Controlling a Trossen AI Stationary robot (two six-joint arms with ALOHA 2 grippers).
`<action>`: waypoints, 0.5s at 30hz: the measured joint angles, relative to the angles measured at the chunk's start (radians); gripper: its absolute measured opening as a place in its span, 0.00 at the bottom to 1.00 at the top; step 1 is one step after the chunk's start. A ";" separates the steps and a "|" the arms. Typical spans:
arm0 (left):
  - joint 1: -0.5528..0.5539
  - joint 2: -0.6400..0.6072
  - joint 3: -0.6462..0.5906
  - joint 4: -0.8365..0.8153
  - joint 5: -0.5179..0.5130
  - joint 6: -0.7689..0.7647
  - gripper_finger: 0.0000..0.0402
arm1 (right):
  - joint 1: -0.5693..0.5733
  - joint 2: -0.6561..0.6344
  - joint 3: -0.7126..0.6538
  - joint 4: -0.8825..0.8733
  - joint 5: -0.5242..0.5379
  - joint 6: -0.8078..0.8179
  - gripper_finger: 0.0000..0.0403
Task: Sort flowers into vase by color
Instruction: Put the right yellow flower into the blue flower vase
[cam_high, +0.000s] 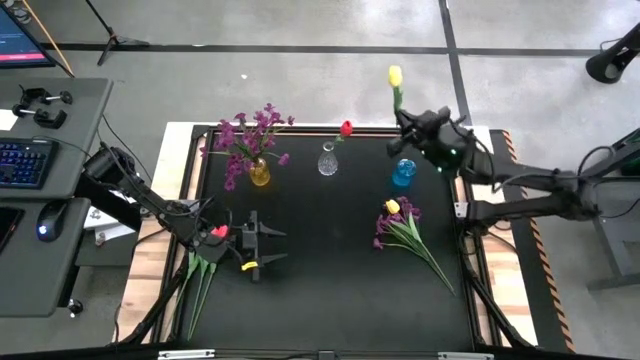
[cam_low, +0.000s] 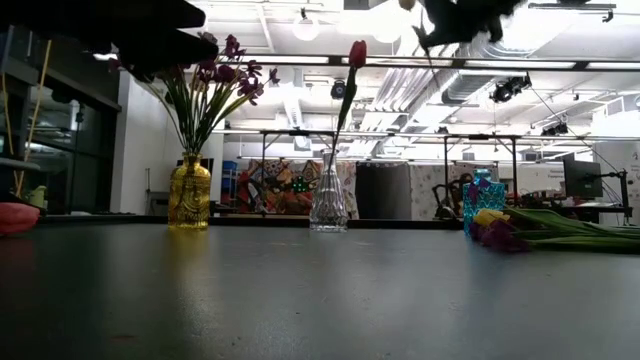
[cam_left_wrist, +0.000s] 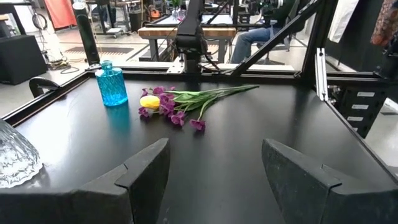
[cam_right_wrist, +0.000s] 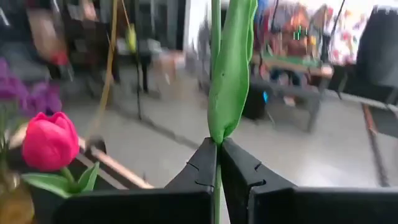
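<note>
Right hand (cam_high: 408, 127) pinches a yellow tulip (cam_high: 395, 77) above the blue vase (cam_high: 403, 173); left hand (cam_high: 262, 247) spread.

Yellow tulip (cam_right_wrist: 231, 68) bloom cut off by right wrist view edge; background blurred. Clear vase (cam_left_wrist: 15, 158) half cropped in left wrist view. Seated person (cam_left_wrist: 267, 28) cut above waist.

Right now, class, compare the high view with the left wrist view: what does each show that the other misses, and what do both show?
Only the high view shows the right hand shut on the yellow tulip, the yellow vase of purple sprays, and the red tulip. Only the left wrist view shows the left hand open up close, and a seated person beyond the table. Both show the blue vase and the loose flower bunch.
</note>
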 joint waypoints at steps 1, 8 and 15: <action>0.000 0.000 0.000 -0.004 0.000 0.000 0.60 | -0.021 -0.025 -0.080 0.114 -0.025 -0.016 0.00; 0.000 0.000 0.000 -0.010 0.000 0.003 0.60 | -0.108 -0.255 -0.364 0.432 -0.024 -0.059 0.00; 0.021 0.000 0.000 -0.011 -0.002 0.018 0.60 | -0.059 -0.434 -0.325 0.156 -0.024 0.059 0.00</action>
